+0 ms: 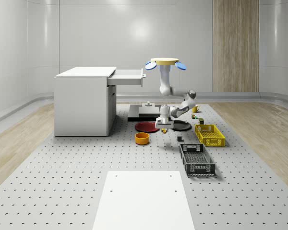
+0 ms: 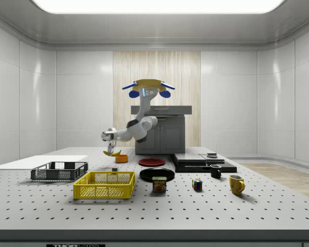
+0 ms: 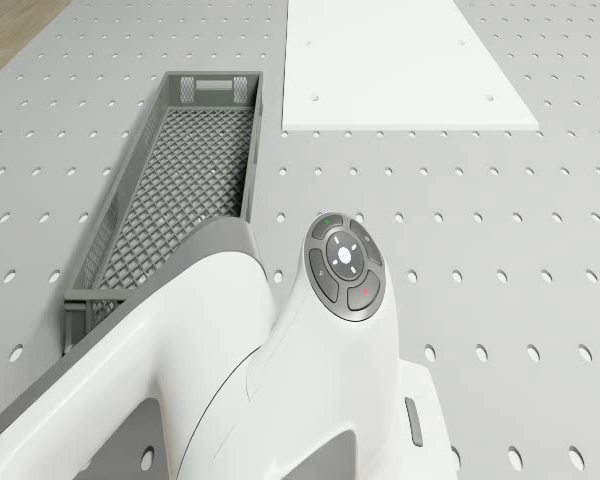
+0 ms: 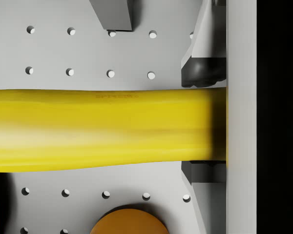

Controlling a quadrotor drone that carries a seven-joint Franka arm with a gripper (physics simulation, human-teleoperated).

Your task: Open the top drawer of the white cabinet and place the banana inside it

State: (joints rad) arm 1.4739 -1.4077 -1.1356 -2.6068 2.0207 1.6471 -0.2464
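Drone (image 1: 165, 61) hovered beside the cabinet's open top drawer (image 1: 128, 76); gripper (image 2: 112, 150) clamped the plain yellow, gently curved banana (image 4: 102, 129) above the table.

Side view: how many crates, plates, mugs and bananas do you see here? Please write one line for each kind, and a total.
Crates: 2, the yellow crate and the dark crate
Plates: 2, the red plate and the black plate
Mugs: 2, the black mug and the yellow mug
Bananas: 1, the banana
Total: 7
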